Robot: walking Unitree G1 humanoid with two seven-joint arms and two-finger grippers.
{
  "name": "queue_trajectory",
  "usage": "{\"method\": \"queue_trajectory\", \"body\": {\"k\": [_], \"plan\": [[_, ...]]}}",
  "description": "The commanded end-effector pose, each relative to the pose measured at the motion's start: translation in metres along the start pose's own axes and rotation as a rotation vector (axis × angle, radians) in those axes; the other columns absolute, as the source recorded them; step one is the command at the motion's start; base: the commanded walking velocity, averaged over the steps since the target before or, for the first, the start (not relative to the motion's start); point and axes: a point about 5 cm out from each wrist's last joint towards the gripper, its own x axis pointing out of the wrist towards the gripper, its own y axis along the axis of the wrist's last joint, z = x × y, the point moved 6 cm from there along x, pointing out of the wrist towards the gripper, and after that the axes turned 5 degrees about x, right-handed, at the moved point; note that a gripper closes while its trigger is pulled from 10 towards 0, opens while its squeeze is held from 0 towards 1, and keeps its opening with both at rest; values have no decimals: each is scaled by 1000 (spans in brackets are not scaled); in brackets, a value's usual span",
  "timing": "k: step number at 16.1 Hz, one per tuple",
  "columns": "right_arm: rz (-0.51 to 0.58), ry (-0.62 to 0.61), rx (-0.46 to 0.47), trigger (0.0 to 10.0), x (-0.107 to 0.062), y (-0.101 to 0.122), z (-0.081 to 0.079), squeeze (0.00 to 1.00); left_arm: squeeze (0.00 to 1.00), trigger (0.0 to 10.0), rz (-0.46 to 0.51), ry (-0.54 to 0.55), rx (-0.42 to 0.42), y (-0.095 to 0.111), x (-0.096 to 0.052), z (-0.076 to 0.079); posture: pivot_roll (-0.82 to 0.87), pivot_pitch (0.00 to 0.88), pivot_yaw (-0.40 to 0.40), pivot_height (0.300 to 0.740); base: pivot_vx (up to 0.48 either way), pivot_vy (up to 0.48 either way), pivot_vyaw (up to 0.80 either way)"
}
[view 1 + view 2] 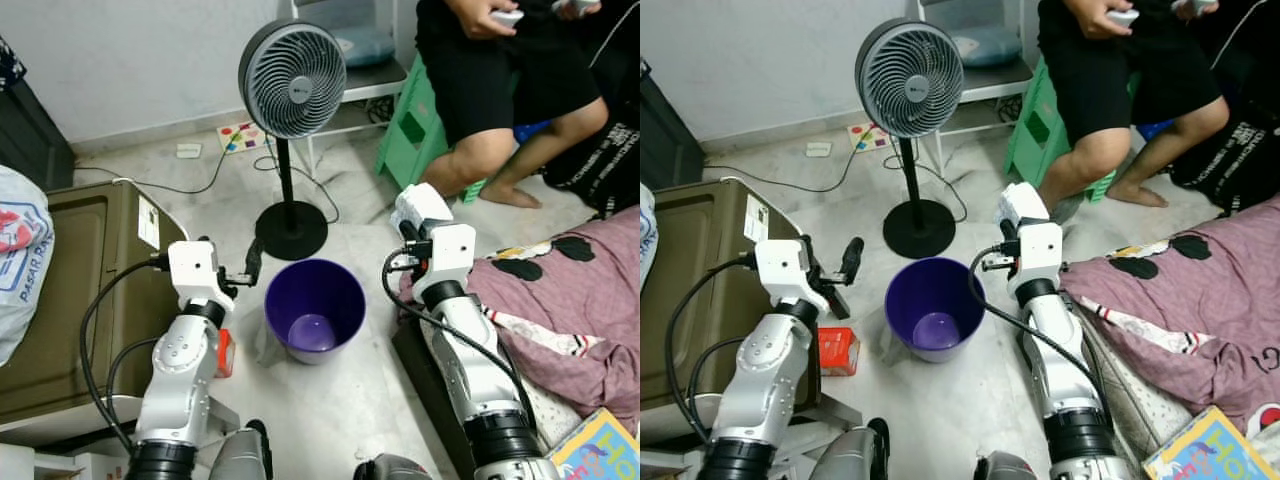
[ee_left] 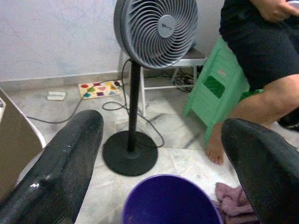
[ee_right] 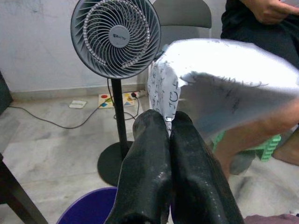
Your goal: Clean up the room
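A purple bin (image 1: 314, 309) stands on the floor between my two arms, just before the fan's base. My right gripper (image 3: 169, 122) is shut on a crumpled white paper (image 3: 219, 86) with writing on it. That paper (image 1: 420, 208) is held up to the right of the bin's rim, above the floor. My left gripper (image 1: 252, 262) is open at the bin's left side, nothing between its fingers (image 2: 65, 163). In the left wrist view the bin's rim (image 2: 170, 200) lies below the spread fingers.
A standing fan (image 1: 291, 85) rises right behind the bin, its cable trailing on the floor. A person sits on a green stool (image 1: 420, 120) at the back right. An olive cabinet (image 1: 80, 290) is at my left, a pink bedcover (image 1: 570, 300) at my right. An orange box (image 1: 838, 350) lies by the cabinet.
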Motion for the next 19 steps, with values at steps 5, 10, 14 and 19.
{"method": "queue_trajectory", "body": {"k": [5,10,14,19], "plan": [[-17,-7,-8,10000,-2,-4,3,0,0,10000,18,-22,-7,4,-1,2,-1,171,-20,740,185,0,0],[-20,-10,-3,10000,-1,-4,3,0,0,10000,16,-25,-10,3,-1,2,-1,173,-18,740,310,0,0],[-21,-12,-2,10000,-2,-5,4,0,0,10000,17,-37,-16,4,-1,4,-1,173,-18,740,309,0,0],[-26,-12,16,10000,-1,-6,4,0,0,10000,1,-4,-13,1,-1,0,2,171,-20,740,0,0,0]]}}
